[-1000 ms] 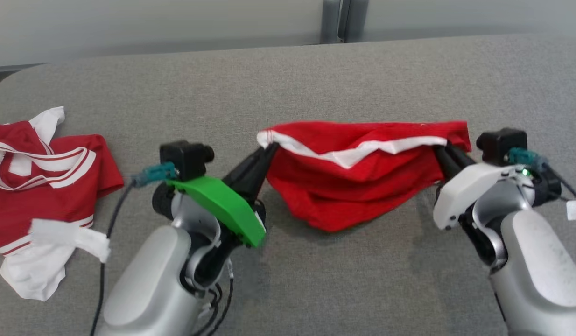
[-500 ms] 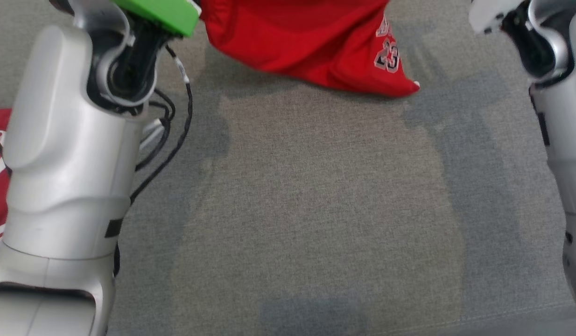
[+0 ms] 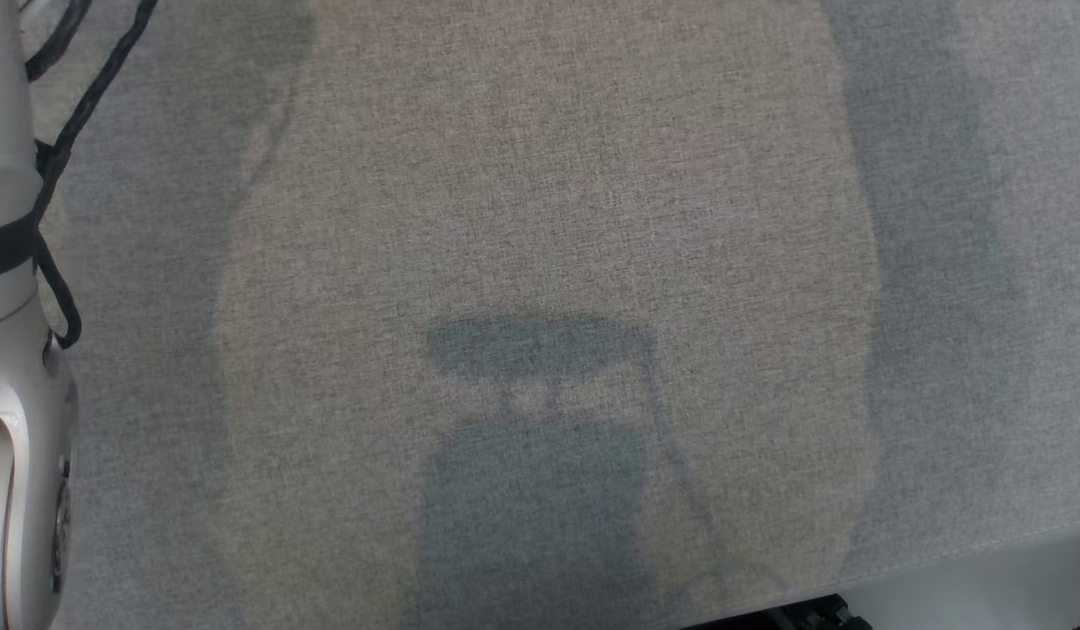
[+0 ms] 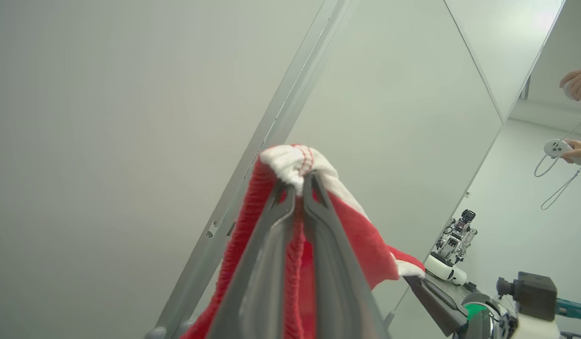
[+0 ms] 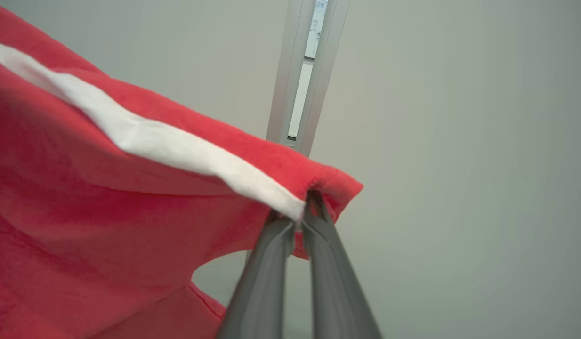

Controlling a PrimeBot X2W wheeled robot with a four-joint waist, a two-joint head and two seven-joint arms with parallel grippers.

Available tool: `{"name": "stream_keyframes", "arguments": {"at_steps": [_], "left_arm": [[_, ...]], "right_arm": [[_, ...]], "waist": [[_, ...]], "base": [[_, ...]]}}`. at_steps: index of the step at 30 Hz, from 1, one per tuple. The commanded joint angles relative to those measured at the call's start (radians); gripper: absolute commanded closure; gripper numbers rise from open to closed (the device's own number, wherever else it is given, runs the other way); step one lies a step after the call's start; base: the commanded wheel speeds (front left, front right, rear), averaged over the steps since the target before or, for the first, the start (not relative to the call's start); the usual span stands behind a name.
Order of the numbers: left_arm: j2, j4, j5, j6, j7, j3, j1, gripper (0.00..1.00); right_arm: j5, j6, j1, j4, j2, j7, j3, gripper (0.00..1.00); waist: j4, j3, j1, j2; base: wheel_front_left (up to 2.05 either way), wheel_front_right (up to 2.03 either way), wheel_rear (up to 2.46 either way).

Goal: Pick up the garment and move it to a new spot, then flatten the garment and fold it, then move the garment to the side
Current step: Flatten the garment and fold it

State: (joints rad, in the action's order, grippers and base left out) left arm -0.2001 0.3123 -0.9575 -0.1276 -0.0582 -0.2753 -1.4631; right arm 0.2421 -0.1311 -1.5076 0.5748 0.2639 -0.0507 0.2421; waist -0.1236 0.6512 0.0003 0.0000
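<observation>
Left gripper [image 4: 299, 182] clamped on the white-trimmed corner of a soft red knit garment [image 4: 361, 240]; right gripper [image 5: 302, 213] pinched shut on the opposite hem corner, cloth slung slack between, aloft before a pale wall [image 4: 83, 117]. Likely light, limp, unbreakable; best gripped at hem corners. Beneath, grey fabric-covered bench [image 3: 540, 175] bare up to its near edge: ample room for spreading.

- From the head we look steeply down, close on the grey worktop [image 3: 540, 219]; our left arm [image 3: 6, 420] edges the frame's left.
- From the left wrist we look up along the left hand [image 4: 297, 186] toward the pale wall [image 4: 107, 117], with the right hand [image 4: 413, 281] at lower right.
- From the right wrist we face that wall too; both wrist views share the red garment [image 4: 366, 240] and the metal post [image 4: 271, 132].
</observation>
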Motion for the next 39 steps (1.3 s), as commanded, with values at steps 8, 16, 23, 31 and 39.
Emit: {"name": "stream_keyframes", "arguments": {"at_steps": [8,16,23,31,39], "left_arm": [[-0.053,-0.031,-0.023,-0.004,0.090,-0.094,0.128,1.00],[-0.074,-0.037,-0.052,-0.003,0.164,-0.192,0.417,1.00],[-0.091,-0.022,0.009,0.023,0.188,-0.280,0.617,1.00],[-0.130,-0.026,0.142,0.070,0.202,-0.429,0.825,1.00],[-0.147,-0.091,0.148,0.129,0.229,-0.474,1.007,1.00]], "right_arm": [[0.052,0.001,0.065,0.054,0.032,-0.003,0.187,1.00],[0.231,0.001,0.261,-0.057,0.171,0.144,0.343,1.00],[0.317,0.001,0.437,-0.174,0.289,0.263,0.402,1.00],[0.367,0.001,0.663,-0.281,0.407,0.380,0.434,1.00],[0.407,0.001,0.862,-0.396,0.457,0.481,0.371,1.00]], "waist": [[0.005,0.023,-0.0003,0.0000],[0.047,-0.113,-0.0003,0.0000],[0.064,-0.234,-0.0003,0.0000],[0.096,-0.373,-0.0003,0.0000],[0.112,-0.472,-0.0003,0.0000]], "base": [[0.00,0.00,0.00],[0.00,0.00,0.00],[0.00,0.00,0.00],[0.00,0.00,0.00],[0.00,0.00,0.00]]}}
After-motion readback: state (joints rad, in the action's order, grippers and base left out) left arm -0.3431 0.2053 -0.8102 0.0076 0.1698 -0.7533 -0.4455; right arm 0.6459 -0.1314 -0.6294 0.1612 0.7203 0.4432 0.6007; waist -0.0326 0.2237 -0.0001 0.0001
